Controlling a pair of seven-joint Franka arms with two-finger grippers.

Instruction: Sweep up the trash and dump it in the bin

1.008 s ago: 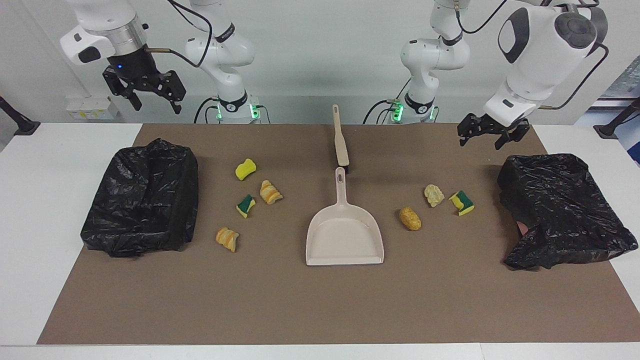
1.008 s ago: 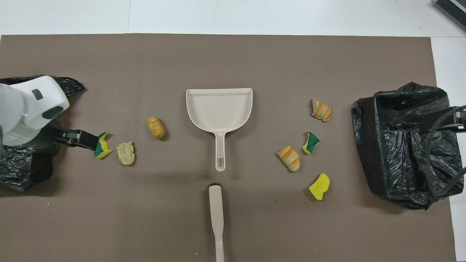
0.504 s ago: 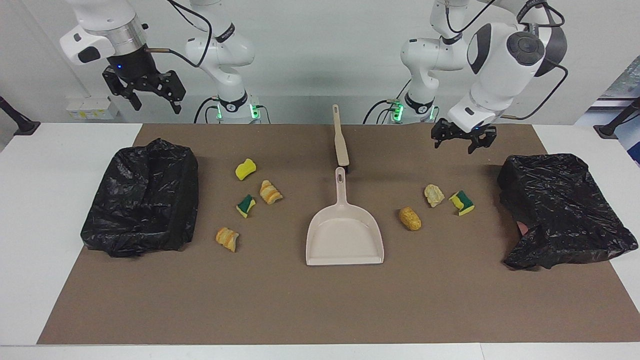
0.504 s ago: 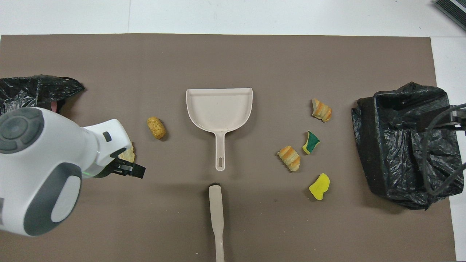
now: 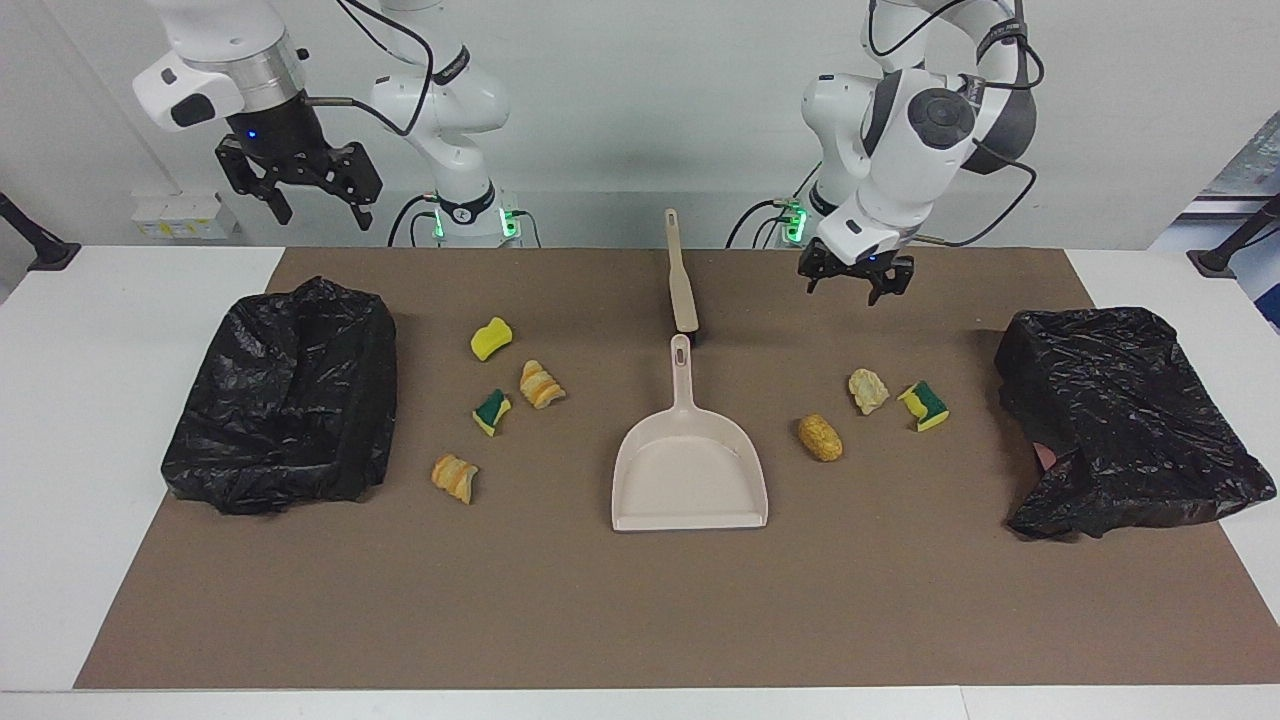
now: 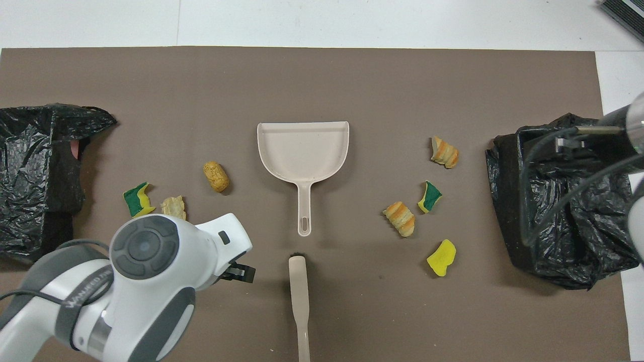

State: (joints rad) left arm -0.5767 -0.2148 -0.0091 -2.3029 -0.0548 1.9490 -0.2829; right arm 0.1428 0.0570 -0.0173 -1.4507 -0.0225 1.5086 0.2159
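Note:
The trash is several small bits on the brown mat. A yellow sponge chunk, a green sponge chunk and two orange pastry lumps lie toward the right arm's end. A tan lump, a pale lump and a green sponge chunk lie toward the left arm's end. The beige dustpan lies mid-table, with the beige brush just nearer the robots. My left gripper is open and empty, well above the mat beside the brush. My right gripper waits open, high over one bin.
Two bins lined with black bags stand on the mat, one at the right arm's end and one at the left arm's end. The mat covers most of the white table.
My left gripper has swung from beside the bin at its end toward the table's middle, to near the brush. My right gripper has barely shifted. Nothing on the mat has moved.

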